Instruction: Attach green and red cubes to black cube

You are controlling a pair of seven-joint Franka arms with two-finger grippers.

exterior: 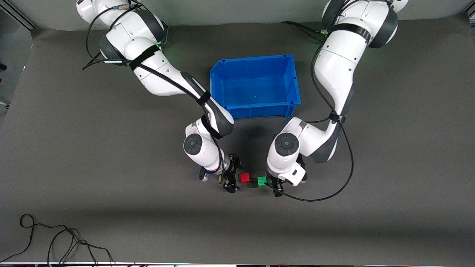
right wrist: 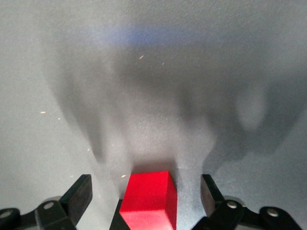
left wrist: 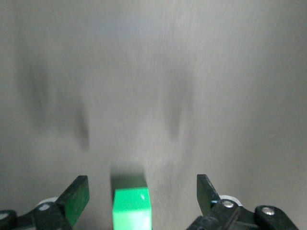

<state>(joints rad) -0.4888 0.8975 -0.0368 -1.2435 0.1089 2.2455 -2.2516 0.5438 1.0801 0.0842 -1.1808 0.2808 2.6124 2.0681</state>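
The red cube (exterior: 244, 177), the black cube (exterior: 253, 182) and the green cube (exterior: 262, 181) lie in a row on the grey mat, the black one between the other two and close against them. My right gripper (exterior: 231, 180) is low beside the red cube, toward the right arm's end. In the right wrist view its fingers (right wrist: 80, 191) stand open on either side of the red cube (right wrist: 149, 199) without touching it. My left gripper (exterior: 275, 185) is low beside the green cube. Its fingers (left wrist: 76, 196) stand open around the green cube (left wrist: 131, 207), apart from it.
A blue bin (exterior: 255, 86) stands farther from the front camera than the cubes, between the two arms. Loose black cables (exterior: 55, 241) lie on the mat near the front edge, toward the right arm's end.
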